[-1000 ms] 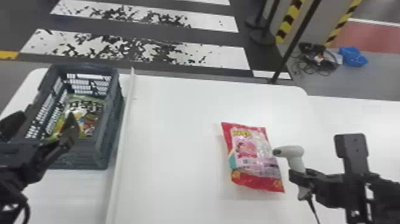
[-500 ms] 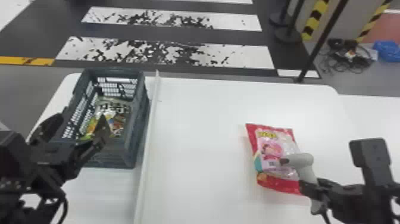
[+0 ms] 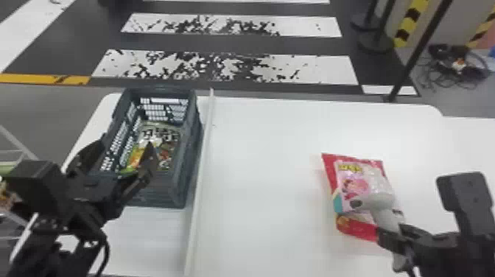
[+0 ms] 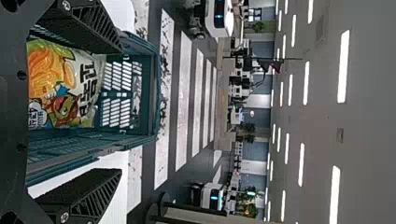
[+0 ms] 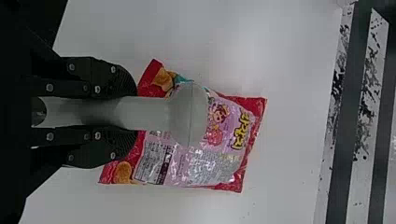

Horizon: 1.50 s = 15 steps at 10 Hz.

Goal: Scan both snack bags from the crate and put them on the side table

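Over the near end of the dark crate (image 3: pixel 176 184) my left gripper (image 3: pixel 127 147) stands open, and a green-and-orange snack bag (image 3: pixel 165 138) lies inside the crate. In the left wrist view the open left gripper (image 4: pixel 119 112) has the snack bag (image 4: pixel 60 88) and crate wall (image 4: pixel 154 88) beyond it. My right gripper (image 3: pixel 392 235) holds the white scanner (image 3: pixel 381 200) above a red-and-pink snack bag (image 3: pixel 361 180) lying flat on the white table. In the right wrist view the right gripper (image 5: pixel 133 113) is shut on the handle of the scanner (image 5: pixel 189 114), whose head covers part of the red-and-pink bag (image 5: pixel 229 121).
A raised white strip (image 3: pixel 202 176) runs along the white table (image 3: pixel 265 147) between crate and red bag. Beyond the far edge stands a dark post (image 3: pixel 420 51). A rack with shelves (image 3: pixel 14 151) is at the far left.
The head view has swung left, so crate and bags sit farther right in it. The scanner in my right gripper has moved left over the red-and-pink bag.
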Each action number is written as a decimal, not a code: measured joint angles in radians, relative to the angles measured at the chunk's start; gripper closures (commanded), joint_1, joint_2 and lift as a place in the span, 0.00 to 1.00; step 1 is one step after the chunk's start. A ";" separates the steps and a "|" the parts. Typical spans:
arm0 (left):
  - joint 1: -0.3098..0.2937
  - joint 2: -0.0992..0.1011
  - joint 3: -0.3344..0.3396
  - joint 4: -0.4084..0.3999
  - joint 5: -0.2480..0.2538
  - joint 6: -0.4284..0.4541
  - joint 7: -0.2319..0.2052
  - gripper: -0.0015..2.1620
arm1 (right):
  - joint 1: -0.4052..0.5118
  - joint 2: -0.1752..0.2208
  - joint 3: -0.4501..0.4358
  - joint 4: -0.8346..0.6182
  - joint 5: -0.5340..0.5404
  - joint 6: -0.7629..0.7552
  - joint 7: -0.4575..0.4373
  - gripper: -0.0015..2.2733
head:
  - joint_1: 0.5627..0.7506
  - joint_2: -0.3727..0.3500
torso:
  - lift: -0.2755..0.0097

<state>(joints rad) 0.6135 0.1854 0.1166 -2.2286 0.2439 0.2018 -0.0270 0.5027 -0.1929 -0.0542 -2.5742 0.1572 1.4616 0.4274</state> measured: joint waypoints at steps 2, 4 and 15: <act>0.000 0.000 0.000 0.000 0.000 0.000 0.000 0.04 | -0.014 0.000 0.015 0.017 0.012 -0.002 -0.001 0.99 | 0.70 0.57 | 0.66; -0.001 -0.001 0.000 0.003 0.000 0.000 0.001 0.04 | -0.023 0.000 0.025 0.034 0.019 -0.001 -0.001 0.99 | 0.70 0.57 | 0.66; 0.004 -0.003 0.007 0.002 0.000 0.000 0.000 0.04 | -0.179 -0.017 -0.169 0.320 -0.035 -0.223 -0.080 0.99 | 0.70 0.35 | 0.66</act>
<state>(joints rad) 0.6179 0.1825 0.1232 -2.2263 0.2439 0.2018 -0.0270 0.3236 -0.2094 -0.2234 -2.2544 0.1217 1.2390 0.3475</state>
